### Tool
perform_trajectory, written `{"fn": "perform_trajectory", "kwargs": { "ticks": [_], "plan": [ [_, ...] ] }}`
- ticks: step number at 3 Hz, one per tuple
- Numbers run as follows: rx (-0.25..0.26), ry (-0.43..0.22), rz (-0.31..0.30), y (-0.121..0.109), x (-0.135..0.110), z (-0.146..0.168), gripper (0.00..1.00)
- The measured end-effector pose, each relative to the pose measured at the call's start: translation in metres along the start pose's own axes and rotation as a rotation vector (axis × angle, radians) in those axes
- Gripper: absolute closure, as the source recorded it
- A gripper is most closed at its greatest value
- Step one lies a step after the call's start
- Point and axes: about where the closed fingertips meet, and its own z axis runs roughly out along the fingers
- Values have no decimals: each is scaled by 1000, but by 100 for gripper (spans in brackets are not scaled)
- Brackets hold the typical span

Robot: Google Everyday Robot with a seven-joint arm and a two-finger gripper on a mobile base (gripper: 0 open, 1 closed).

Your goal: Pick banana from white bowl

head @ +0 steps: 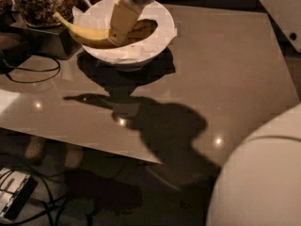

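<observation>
The yellow banana (84, 34) is held up above the white bowl (141, 55), and its stem end sticks out over the left rim. The bowl has white paper lining and stands at the table's far left. My gripper (117, 36) comes down from the top of the view to above the bowl. Its tan finger (122, 19) crosses the front of the banana's middle, and the jaws are shut on the banana. The banana's right end is in shadow above the bowl.
A glass jar of brown nuts (40, 1) stands on a dark box (44, 39) left of the bowl. A black cable (33, 74) loops on the table's left side. My white body (263, 173) fills the lower right. The table's front edge (94, 142) runs diagonally.
</observation>
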Motion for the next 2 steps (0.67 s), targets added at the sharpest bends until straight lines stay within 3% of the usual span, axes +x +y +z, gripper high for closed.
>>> {"fn": "perform_trajectory", "kwargs": {
  "ticks": [1, 2],
  "plan": [
    [-20, -6, -37, 26, -1, 6, 100],
    [-24, -4, -38, 28, 0, 7, 100]
  ]
}}
